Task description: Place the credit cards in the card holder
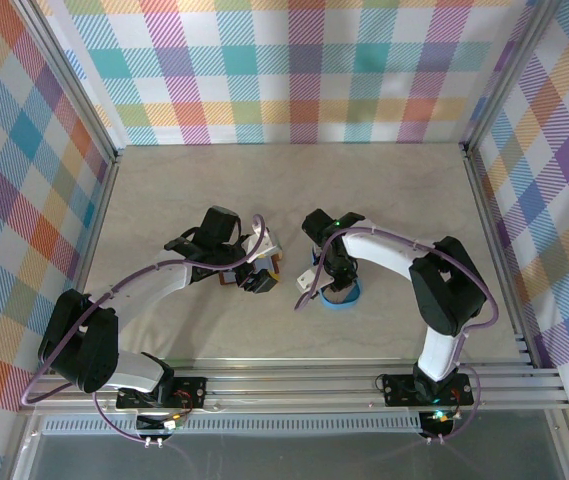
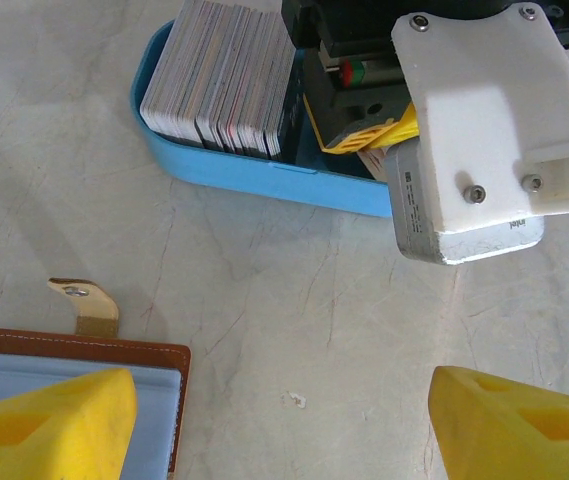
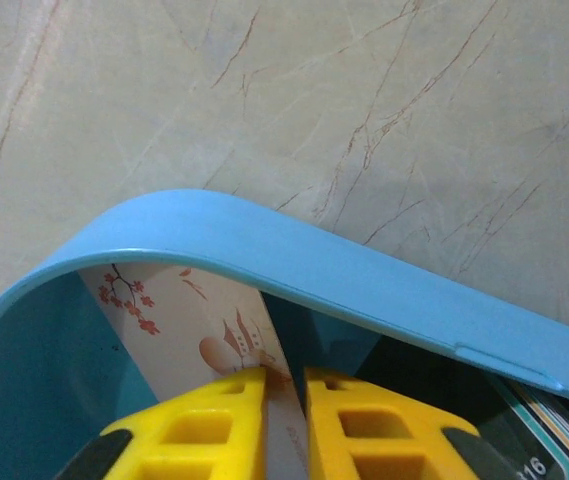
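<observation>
One pale card (image 3: 189,320), red blossom print, between right claw's closing fingers

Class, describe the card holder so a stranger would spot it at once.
On the pale tabletop, find the blue tray packed with cards. A little apart from it lies the card holder: an open reddish-brown leather wallet with pale stitching, grey-blue lining and a tan snap tab.
</observation>
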Controlling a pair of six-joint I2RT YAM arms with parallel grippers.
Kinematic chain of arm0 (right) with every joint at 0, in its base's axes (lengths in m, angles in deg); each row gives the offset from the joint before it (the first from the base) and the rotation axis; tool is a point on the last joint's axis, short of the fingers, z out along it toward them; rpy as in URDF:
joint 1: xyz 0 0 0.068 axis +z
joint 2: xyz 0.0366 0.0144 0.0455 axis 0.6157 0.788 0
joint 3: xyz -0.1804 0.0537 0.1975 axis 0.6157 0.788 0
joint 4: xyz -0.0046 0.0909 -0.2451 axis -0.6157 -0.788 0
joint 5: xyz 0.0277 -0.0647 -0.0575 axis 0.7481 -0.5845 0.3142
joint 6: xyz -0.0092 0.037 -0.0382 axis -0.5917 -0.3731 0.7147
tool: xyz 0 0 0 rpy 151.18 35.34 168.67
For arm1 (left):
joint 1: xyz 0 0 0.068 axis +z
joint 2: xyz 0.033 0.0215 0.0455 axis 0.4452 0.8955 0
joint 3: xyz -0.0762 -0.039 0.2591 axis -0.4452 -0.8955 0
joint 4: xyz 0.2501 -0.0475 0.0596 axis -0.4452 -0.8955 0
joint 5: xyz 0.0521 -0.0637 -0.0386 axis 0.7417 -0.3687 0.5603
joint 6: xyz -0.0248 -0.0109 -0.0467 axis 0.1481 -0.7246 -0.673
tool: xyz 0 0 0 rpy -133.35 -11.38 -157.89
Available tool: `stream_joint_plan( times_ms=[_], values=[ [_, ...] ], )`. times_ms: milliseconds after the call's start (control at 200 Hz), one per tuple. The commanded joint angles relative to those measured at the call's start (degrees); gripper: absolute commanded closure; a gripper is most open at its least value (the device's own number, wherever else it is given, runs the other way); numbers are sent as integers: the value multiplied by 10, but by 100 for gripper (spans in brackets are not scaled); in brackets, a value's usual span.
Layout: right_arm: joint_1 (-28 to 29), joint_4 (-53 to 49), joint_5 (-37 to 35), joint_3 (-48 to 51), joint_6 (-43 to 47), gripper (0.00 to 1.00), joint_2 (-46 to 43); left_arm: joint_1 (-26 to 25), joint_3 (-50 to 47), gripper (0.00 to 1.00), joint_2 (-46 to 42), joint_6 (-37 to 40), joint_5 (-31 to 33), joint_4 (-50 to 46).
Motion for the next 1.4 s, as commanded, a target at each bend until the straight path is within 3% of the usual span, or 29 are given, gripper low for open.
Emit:
stream_joint_plan(
  times_ms=[0,305,1125,1395],
  values=[
    [6,-49,13,-9,-6,87,-14,-8,-5,23,-18,3,-2,-7],
    [5,-70,15,-16,-11,100,-25,-8,-6,23,-17,4,-1,-7],
    [2,-86,31,-12,-58,100,-87,-8,-21,23,-21,-21,-15,40],
    [-23,-111,96,-42,-122,100,-148,-8,-33,22,-30,-39,-14,71]
  ],
)
